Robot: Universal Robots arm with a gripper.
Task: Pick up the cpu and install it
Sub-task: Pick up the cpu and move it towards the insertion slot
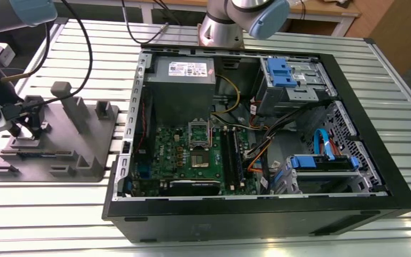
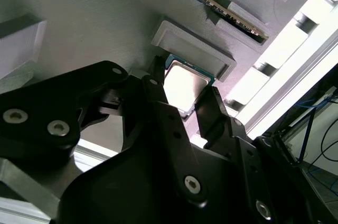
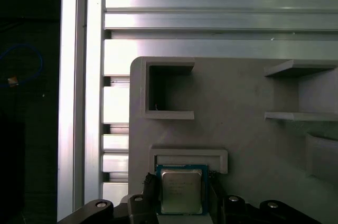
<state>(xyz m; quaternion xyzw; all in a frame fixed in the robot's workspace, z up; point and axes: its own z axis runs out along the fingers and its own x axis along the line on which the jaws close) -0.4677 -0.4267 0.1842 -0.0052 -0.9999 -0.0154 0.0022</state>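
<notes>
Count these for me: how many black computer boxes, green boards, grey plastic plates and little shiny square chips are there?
Open black metal computer case: 1
Green motherboard inside it: 1
Grey moulded plastic fixture plate: 1
Small flat square cpu chip with a silvery-grey metal top, lying on that plate: 1
Total: 4
</notes>
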